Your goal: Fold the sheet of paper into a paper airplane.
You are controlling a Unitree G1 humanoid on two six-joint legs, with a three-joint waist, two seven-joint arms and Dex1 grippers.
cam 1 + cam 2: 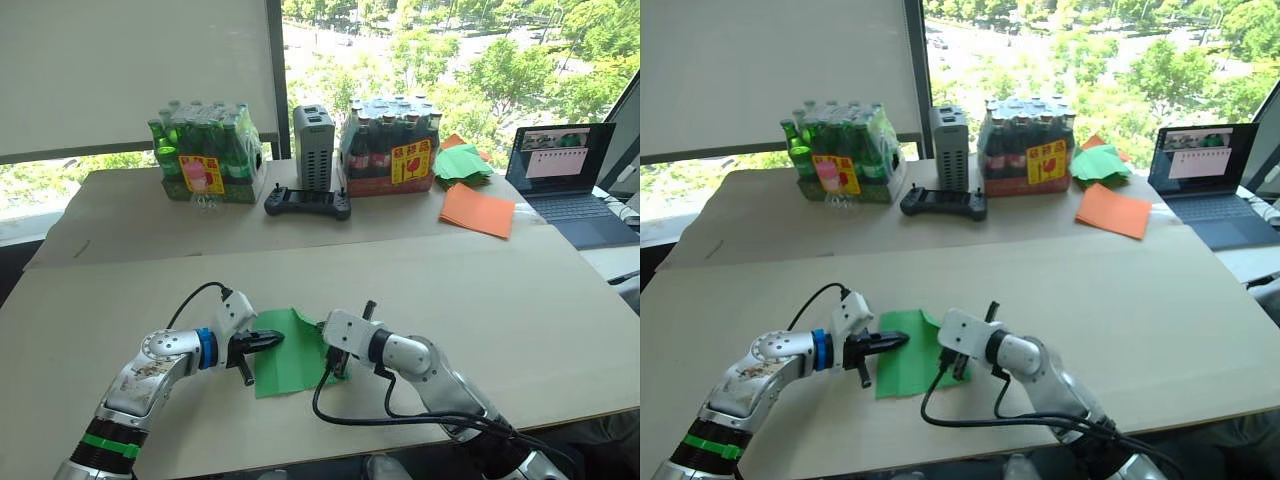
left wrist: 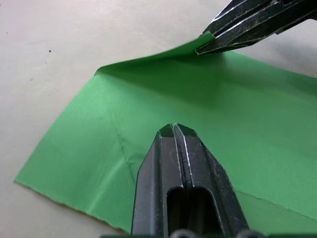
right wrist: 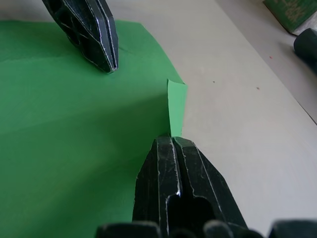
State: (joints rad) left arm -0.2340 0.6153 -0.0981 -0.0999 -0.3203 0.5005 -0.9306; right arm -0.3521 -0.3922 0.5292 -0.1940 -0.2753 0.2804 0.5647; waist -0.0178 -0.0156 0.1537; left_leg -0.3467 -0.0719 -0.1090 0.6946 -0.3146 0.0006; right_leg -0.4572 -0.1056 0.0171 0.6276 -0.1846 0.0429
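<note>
Near me on the table (image 1: 520,300), the sheet of paper (image 1: 285,360) lies mostly flat, its long axis running away from me, between my two arms. My left gripper (image 1: 272,340), fingers pressed together, rests its tip on the sheet from the left. My right gripper (image 3: 173,140) is clamped on the sheet's lifted right edge. Farther back stand two shrink-wrapped bottle packs (image 1: 205,155).
</note>
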